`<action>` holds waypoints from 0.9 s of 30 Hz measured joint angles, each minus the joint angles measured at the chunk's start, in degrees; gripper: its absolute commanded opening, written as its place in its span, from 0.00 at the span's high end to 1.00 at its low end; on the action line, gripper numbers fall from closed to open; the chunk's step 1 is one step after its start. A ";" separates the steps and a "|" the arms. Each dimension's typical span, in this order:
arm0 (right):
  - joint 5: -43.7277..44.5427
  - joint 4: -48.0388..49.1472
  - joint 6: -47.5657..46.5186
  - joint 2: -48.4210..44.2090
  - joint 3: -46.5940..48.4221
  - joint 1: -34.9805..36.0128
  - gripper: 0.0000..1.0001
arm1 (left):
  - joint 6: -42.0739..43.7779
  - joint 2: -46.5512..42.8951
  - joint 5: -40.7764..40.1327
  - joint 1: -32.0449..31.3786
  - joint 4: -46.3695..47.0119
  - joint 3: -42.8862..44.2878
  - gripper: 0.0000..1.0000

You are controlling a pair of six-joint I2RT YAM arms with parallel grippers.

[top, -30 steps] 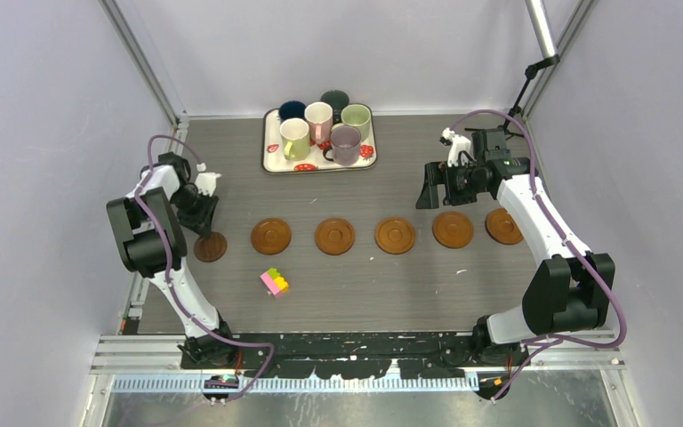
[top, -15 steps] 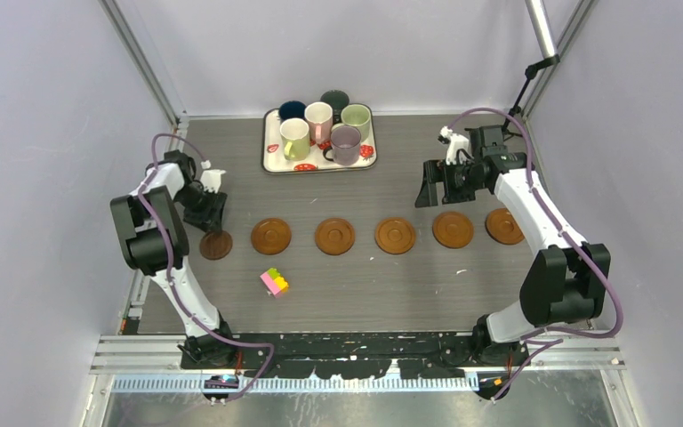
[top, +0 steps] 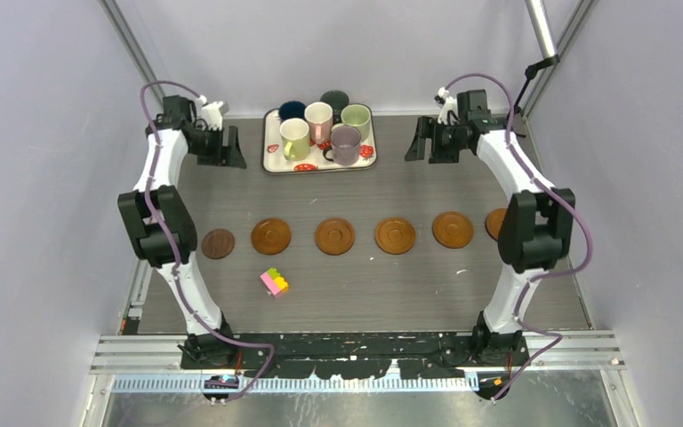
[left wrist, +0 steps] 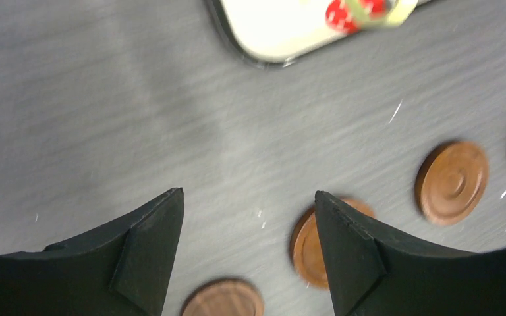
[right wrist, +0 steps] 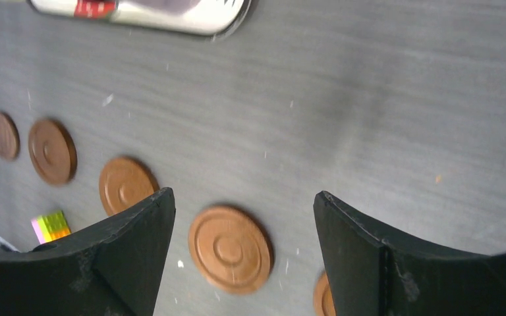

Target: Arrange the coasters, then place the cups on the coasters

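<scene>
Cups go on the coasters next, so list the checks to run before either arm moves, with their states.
1. Six coasters in one row, apart: ok; the rightmost is partly behind the right arm.
2. Six cups upright on the strawberry tray: ok.
3. Left tool open, empty: ok.
4. Right tool open, empty: ok.
5. Block toy off the coasters: ok.
6. Handle directions: cannot tell.
</scene>
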 measured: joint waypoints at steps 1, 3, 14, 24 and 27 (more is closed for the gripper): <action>0.11 1.18 1.31 2.40 1.86 0.00 0.21 | -2.27 1.38 0.98 -0.52 1.05 2.16 0.25; 0.33 3.78 4.11 7.28 5.44 0.00 0.22 | -7.04 4.63 2.23 -1.38 3.56 5.33 0.25; 1.22 12.52 16.74 28.00 18.49 1.29 0.30 | -24.72 20.09 1.33 -4.48 13.44 9.27 0.39; 0.00 16.94 24.20 41.13 32.17 4.28 0.42 | -30.29 26.97 1.75 -5.49 16.76 16.83 0.55; -0.37 17.75 25.51 43.80 35.50 5.16 0.50 | -31.28 28.48 2.16 -5.66 17.16 18.75 0.60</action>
